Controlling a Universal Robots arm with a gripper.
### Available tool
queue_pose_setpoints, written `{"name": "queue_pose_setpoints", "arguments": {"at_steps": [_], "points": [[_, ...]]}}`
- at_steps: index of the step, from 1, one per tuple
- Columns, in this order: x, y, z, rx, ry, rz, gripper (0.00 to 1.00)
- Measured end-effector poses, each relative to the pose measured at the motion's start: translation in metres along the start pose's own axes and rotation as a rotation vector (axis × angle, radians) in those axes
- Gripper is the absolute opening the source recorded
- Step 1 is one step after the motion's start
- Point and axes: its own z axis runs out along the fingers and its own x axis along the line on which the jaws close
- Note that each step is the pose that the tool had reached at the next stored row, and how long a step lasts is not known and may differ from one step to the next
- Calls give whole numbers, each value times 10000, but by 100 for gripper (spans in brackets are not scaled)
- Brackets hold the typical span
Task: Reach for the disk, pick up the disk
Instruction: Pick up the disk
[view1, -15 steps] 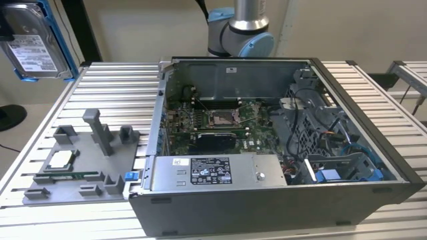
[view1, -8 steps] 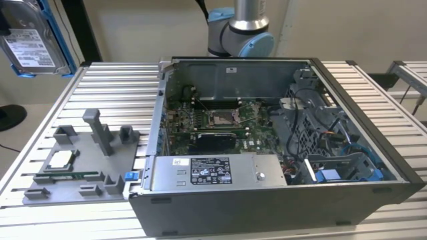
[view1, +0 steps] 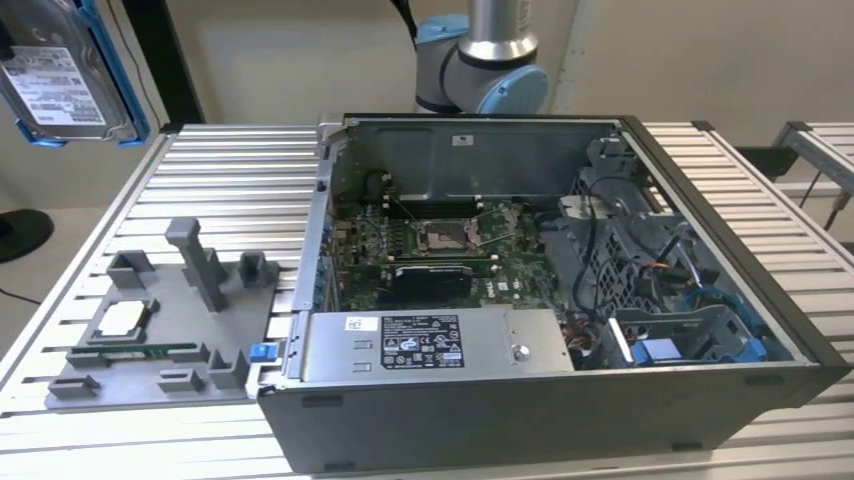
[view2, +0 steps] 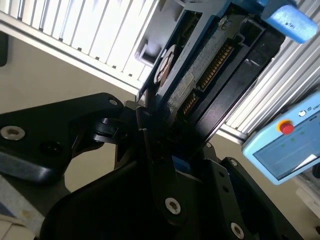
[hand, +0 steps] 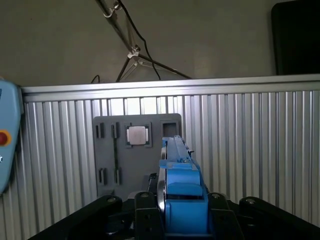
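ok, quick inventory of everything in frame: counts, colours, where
disk: 1, silver-grey with blue rails, held up off the table at the exterior view's upper left
table: 1, silver, slatted, under everything
computer case: 1, dark grey, open, mid-table
power-supply box: 1, grey with a label, inside the case along its near wall
tray: 1, grey, on the table at the exterior view's left of the case
chip: 1, silver, on the tray
memory stick: 1, green, on the tray
teach pendant: 1, light blue with a red button, near the table's edge
arm: 1, silver with light blue joints, behind the case
gripper: 1, black, shut on the disk
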Motion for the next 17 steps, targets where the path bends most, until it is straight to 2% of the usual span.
{"name": "queue_pose_setpoints", "arguments": {"at_steps": [17], "points": [[3,2,-225,1,1,0,0]]}}
